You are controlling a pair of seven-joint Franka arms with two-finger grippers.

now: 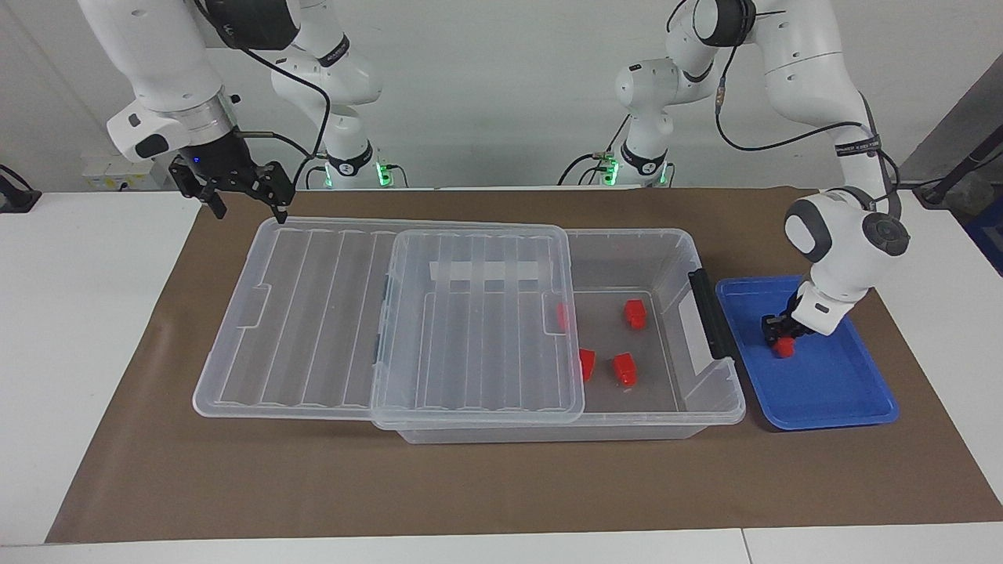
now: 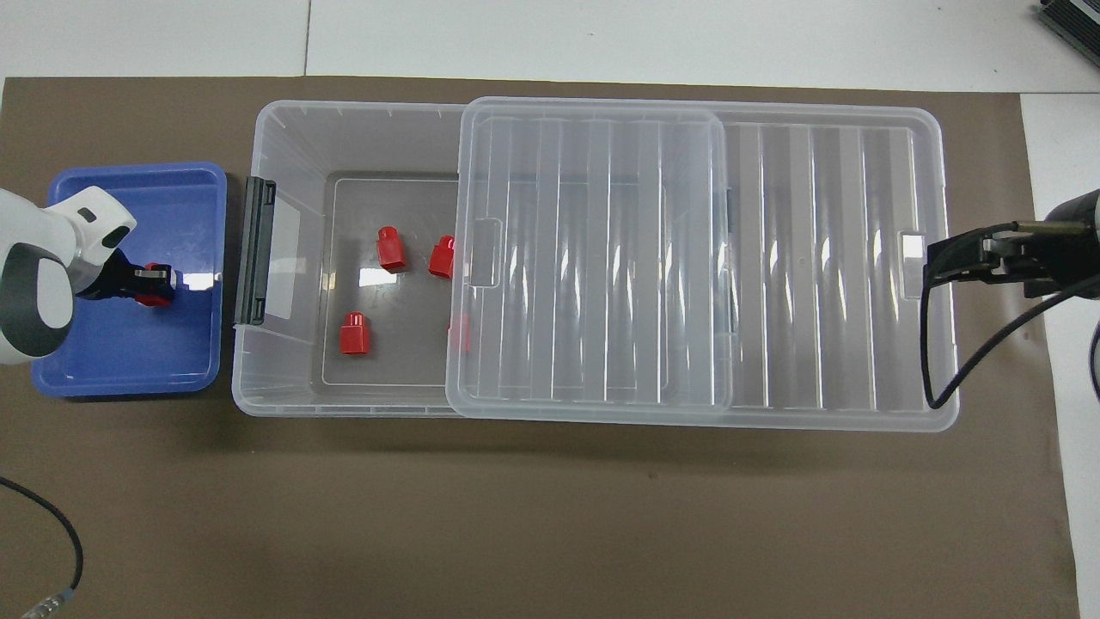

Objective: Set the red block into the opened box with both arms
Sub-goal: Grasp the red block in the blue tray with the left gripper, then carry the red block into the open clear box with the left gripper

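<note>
1. Here, the left gripper (image 1: 781, 338) is reaching down into the shallow blue plastic tray (image 1: 831, 392) at the left arm's end of the tabletop, its fingers pinching the small bright red plastic block (image 1: 783, 348) between them.
2. The small red block is sitting low in the blue tray, at or just above the tray floor; whether it is touching the floor cannot be told. In the overhead view the same block (image 2: 157, 286) is showing at the tip of the left gripper (image 2: 150, 284), about midway across the tray (image 2: 129, 370).
3. The blue tray is lying just beside the end of the large clear plastic storage box (image 1: 666, 407) that is carrying the dark grey latch (image 1: 709, 313).
4. The clear box is standing open at that end: its ribbed see-through lid (image 1: 478, 329) is covering only the part toward the right arm's end.
5. Four other red blocks are lying on the box floor: one (image 1: 635, 312) nearer to the robots, two (image 1: 624, 369) (image 1: 586, 364) farther from them, and one (image 1: 562, 315) half hidden under the lid's edge.
6. A second clear ribbed lid panel (image 1: 298, 321) is sticking out from under the first toward the right arm's end.
7. The right gripper (image 1: 249, 207) is hovering with its fingers spread wide over the middle of that panel's outer end, holding nothing.
8. A brown mat (image 1: 501, 486) is covering the white tabletop (image 1: 70, 329) under everything.
</note>
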